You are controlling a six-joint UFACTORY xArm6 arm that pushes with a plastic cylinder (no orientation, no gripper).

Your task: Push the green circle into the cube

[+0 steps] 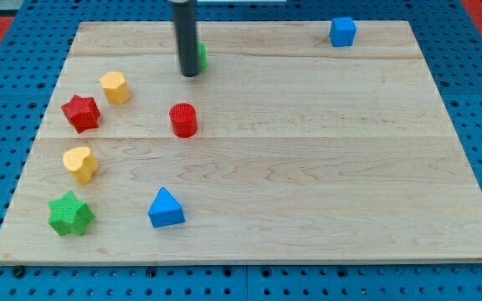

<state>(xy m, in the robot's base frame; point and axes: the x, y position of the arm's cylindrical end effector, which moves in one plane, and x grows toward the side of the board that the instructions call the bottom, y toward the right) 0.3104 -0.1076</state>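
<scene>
Along the left of the frame, on the wooden desk (pixel 308 167), sit the bystanders: a green star (pixel 71 214) at lower left, a yellow heart (pixel 81 164) above it, a red star (pixel 81 112), a yellow hexagon-like block (pixel 115 87), then a blue triangle (pixel 166 208) and a red cylinder (pixel 183 119) further in. In the upper left of the frame my tip (pixel 190 73) stands just left of the green circle (pixel 201 56), which is mostly hidden behind the rod, only a green sliver showing at its right edge; they look to be touching, though I cannot be sure. There are no fingers here, only the bare rod end, holding nothing. Well apart, at the upper right, lies the blue cube (pixel 342 31). The green circle looks like a small, light, rigid block that should slide easily on smooth wood, but its round side will likely roll off a narrow tip if pushed off-centre. I judge the contact belongs on its left face, squarely opposite the cube, pushing rightward and slightly up the frame with small corrections.
</scene>
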